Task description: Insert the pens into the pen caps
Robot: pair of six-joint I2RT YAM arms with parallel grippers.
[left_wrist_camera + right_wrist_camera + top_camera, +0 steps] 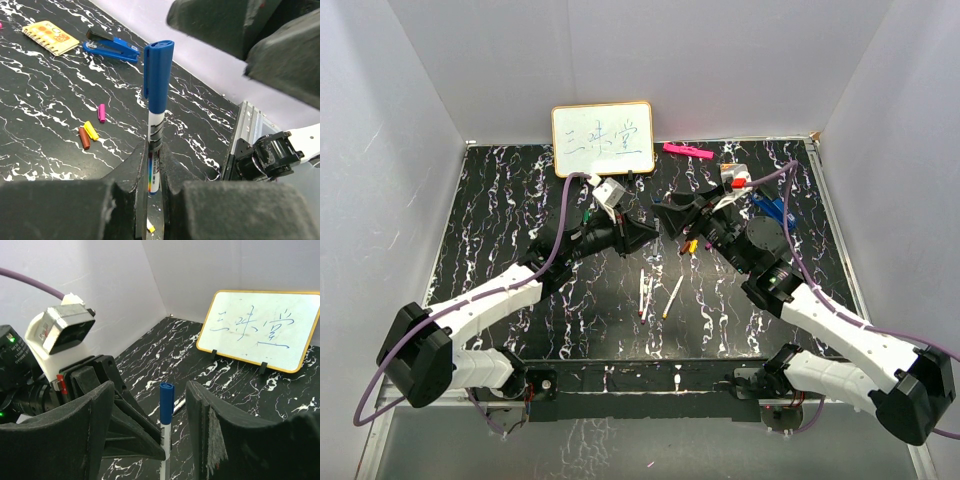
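Three views checked, and they do not tell the same things. The top camera shows the loose pens (pixel 672 297) lying on the black marbled table (pixel 500 220) toward the arm bases, well apart from both grippers. It does not resolve what sits between the grippers.

My left wrist camera does: the left gripper (pixel 155 172) is clamped on the white barrel of one pen (pixel 155 145), held upright, with a blue cap (pixel 158 75) on its upper end. My right wrist camera shows the right gripper (pixel 150 405) spread wide, one finger on either side of that blue cap, which touches neither finger as far as I can tell.

Surroundings: three loose caps (pixel 91 130), pink, yellow and red, lie close together on the table beyond the held pen. Further off are a blue stapler (pixel 112 47) and an orange notepad (pixel 50 36). A whiteboard (pixel 260 330) stands at the back wall, with a pink marker (pixel 687 150) near it. In the right wrist view, the lower barrel stays in view beside the left gripper.
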